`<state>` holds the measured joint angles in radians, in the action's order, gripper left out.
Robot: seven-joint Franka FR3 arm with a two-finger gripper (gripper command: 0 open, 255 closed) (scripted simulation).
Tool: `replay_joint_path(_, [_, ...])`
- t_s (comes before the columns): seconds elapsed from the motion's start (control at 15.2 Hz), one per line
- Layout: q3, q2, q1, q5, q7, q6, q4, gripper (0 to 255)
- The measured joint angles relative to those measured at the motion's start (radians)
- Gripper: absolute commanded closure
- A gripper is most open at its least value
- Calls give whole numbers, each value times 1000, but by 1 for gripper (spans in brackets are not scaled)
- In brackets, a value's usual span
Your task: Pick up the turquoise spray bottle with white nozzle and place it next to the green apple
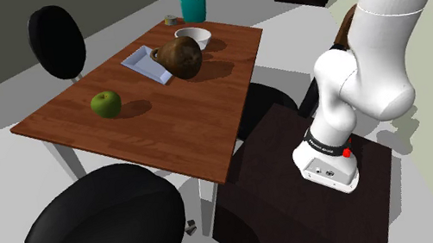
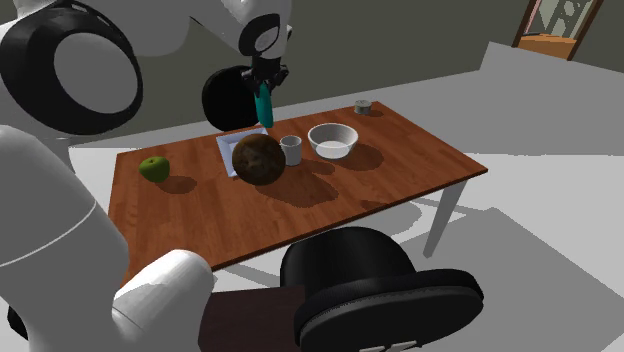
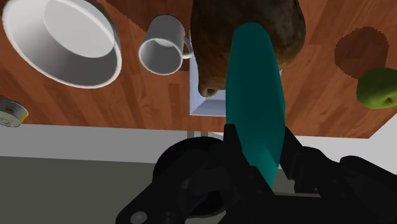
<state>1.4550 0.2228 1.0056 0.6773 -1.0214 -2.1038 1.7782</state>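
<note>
The black gripper (image 3: 259,145) is clasping the teal spray bottle (image 3: 253,89) between its two fingers, which are closed only as far as the bottle's body allows. The bottle is hanging in the air at the top middle of the shoulder view, above the far part of the table (image 1: 180,126), over the white tray (image 1: 143,59) and the brown jug (image 1: 181,58). The green apple (image 1: 105,104) is sitting at the left of that view, well apart from the bottle. The carry is likely going best with the bottle held high while crossing the jug. The arm should then be lowering it upright onto bare wood just beside the apple, without nudging the fruit.
</note>
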Motion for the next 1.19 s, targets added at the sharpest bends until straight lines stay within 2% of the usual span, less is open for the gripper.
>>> replay_joint_path(0.26, [-94, 76, -40, 66, 32, -29, -18, 255])
replay_joint_path(0.4, [-113, 99, -25, 82, 58, -48, -21, 255])
replay_joint_path(0.53, [-172, 156, -71, 123, 79, -41, -67, 255])
replay_joint_path(0.73, [-212, 204, -69, 151, 121, -56, -96, 255])
replay_joint_path(0.92, [-285, 291, -126, 204, 156, -53, -175, 255])
replay_joint_path(1.19, [-344, 378, -155, 242, 221, -56, -266, 255])
